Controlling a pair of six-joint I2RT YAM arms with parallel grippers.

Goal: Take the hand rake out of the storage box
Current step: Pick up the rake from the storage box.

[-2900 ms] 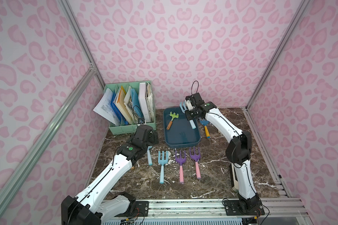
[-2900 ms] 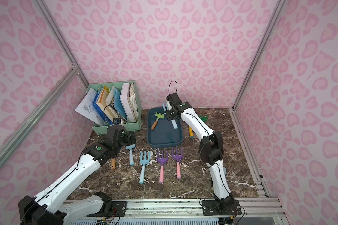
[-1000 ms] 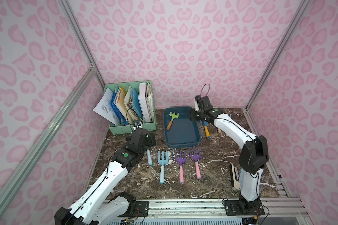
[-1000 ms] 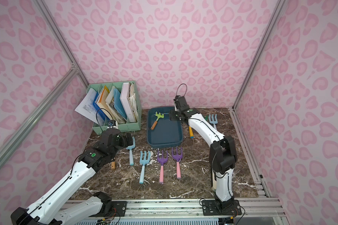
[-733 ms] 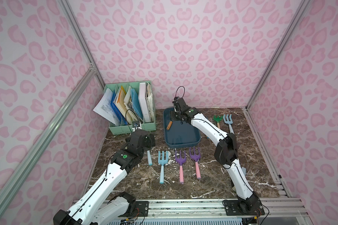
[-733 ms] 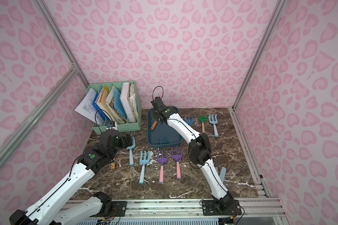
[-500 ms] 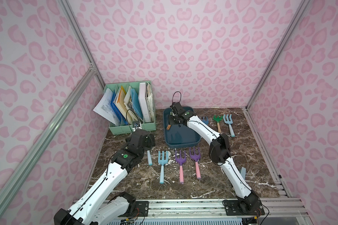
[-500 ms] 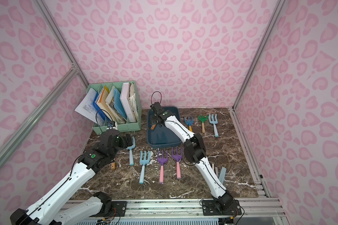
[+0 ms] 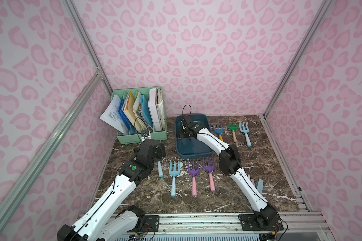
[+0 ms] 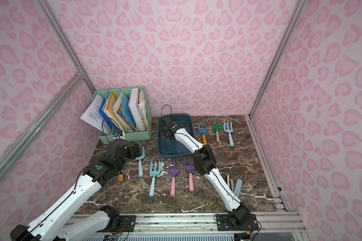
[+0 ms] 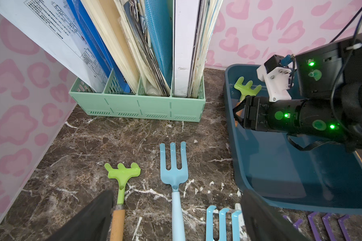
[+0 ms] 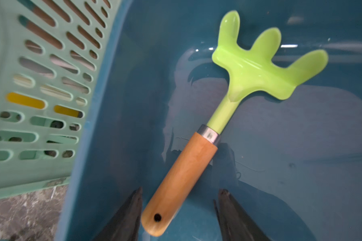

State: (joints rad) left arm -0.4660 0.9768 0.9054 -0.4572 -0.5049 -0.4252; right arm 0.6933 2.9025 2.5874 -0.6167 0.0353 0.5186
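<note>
Hand rake with lime-green plastic head and wooden handle lies flat inside the shallow teal-blue plastic storage box, near its wall; the right wrist view shows the right gripper with fingers apart, one on each side of the handle end, not clamped; both top views hide this under the right arm; the left gripper has fingers wide apart over the brown marble table.

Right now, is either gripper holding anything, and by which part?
Nothing. The right gripper straddles the wooden handle end of the lime-green hand rake in the storage box, unclamped; the left gripper hangs open, empty.
</note>
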